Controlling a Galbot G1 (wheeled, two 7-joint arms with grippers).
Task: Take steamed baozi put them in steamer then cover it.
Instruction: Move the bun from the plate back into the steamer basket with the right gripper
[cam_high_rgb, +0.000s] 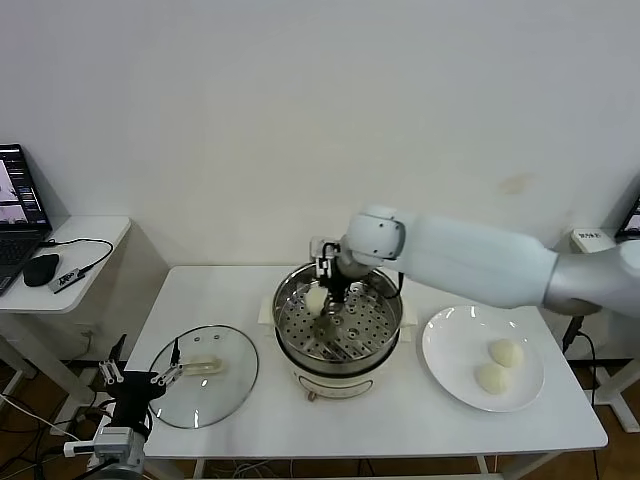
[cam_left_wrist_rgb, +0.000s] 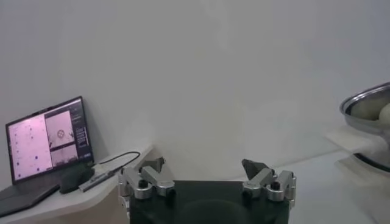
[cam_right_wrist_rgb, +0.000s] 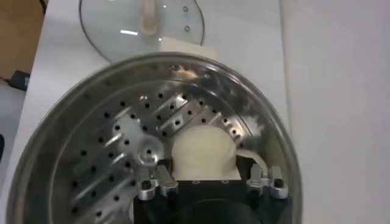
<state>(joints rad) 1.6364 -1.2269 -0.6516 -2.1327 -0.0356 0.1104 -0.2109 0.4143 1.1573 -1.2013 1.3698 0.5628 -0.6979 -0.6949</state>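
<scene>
1. One steamed baozi (cam_right_wrist_rgb: 203, 152) is held between the fingers of the right gripper (cam_high_rgb: 324, 298), which are clamped on its sides, just above the perforated floor inside the steamer (cam_high_rgb: 385, 330).
2. A second cream-white shape is glimpsed just beside the held bun, against the basket wall; whether it is another bun cannot be told.
3. Two more baozi (cam_high_rgb: 498, 364) lie on the white plate (cam_high_rgb: 445, 345), well off to the gripper's right.
4. The cover (cam_high_rgb: 204, 374) rests flat on the table (cam_high_rgb: 400, 420), on the far side of the steamer from the plate.
5. The left gripper (cam_high_rgb: 140, 380) is parked well above the table on the cover's side, its fingers spread apart and empty.
6. The step in hand is judged to be placing a bun; next, the fingers should be parted and lifted clear, then the plate revisited.
</scene>
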